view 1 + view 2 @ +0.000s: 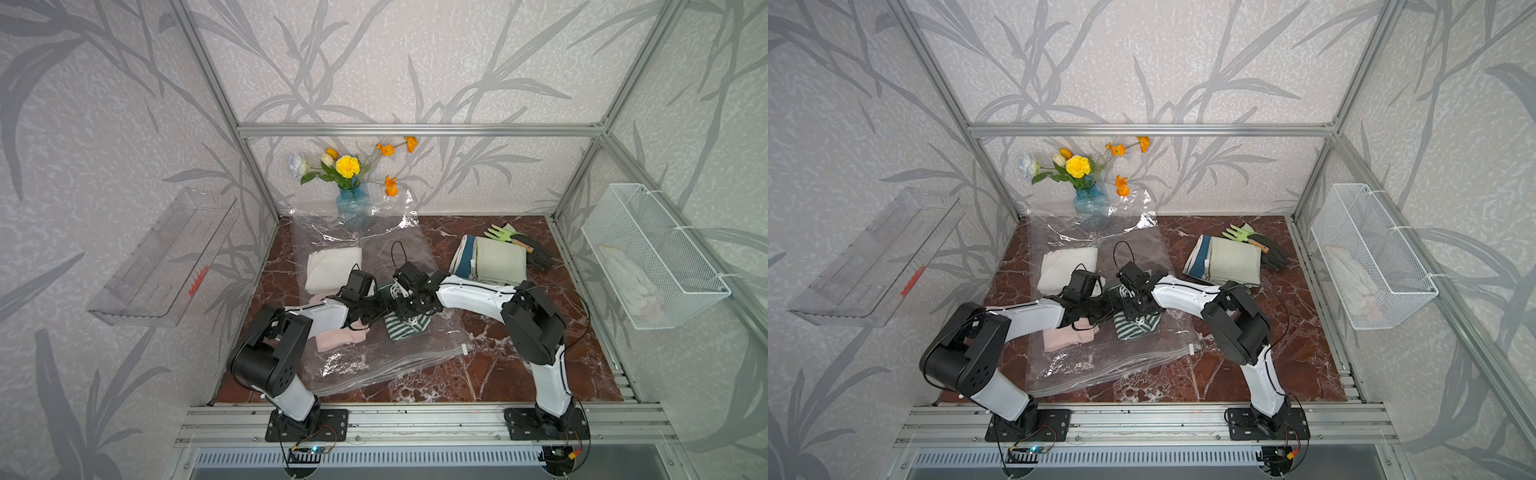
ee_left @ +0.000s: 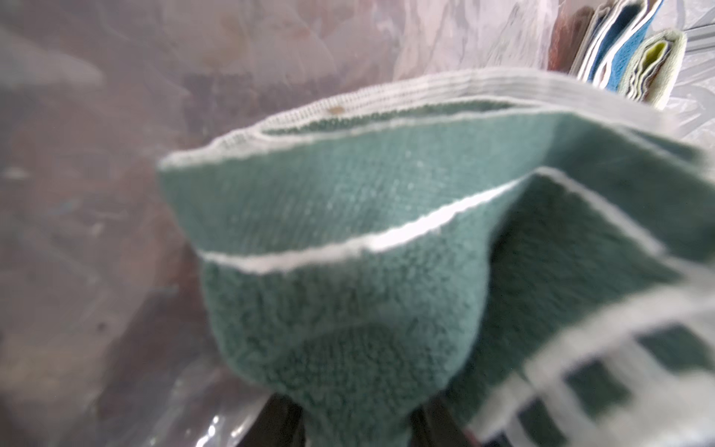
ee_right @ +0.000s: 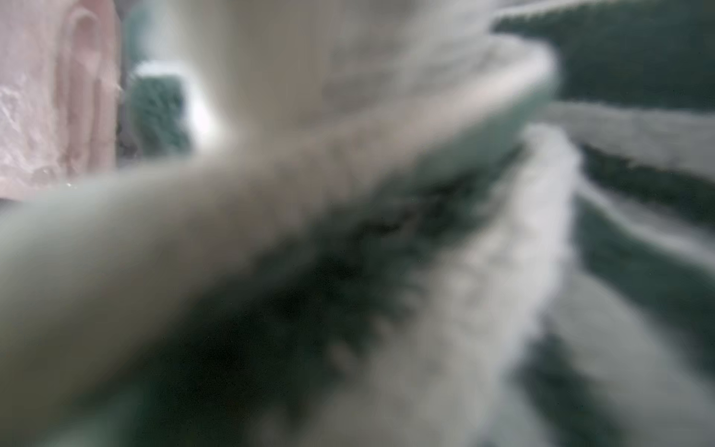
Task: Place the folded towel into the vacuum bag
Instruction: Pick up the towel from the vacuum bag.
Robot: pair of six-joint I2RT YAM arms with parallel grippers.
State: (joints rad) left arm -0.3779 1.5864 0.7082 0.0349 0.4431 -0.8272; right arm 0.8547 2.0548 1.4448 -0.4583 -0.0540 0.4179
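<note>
The vacuum bag (image 1: 353, 365) is a large clear crinkly sheet on the left half of the marble table, with a white slider clip (image 1: 464, 350) at its near edge. The folded towel (image 1: 405, 326), green with white stripes, lies within the bag's outline, and both grippers meet over it. My left gripper (image 2: 356, 422) is shut on a bulging green fold, with a dark finger (image 2: 278, 422) on either side of it. My right gripper (image 1: 405, 305) presses into the towel from the right. Blurred cloth fills its wrist view, hiding the jaws.
A white towel (image 1: 334, 268) and a pink towel (image 1: 336, 338) also lie in the bag. Folded towels (image 1: 494, 262), a dark glove and a green garden fork (image 1: 528, 247) sit at the back right. A blue flower vase (image 1: 352, 203) stands behind the bag.
</note>
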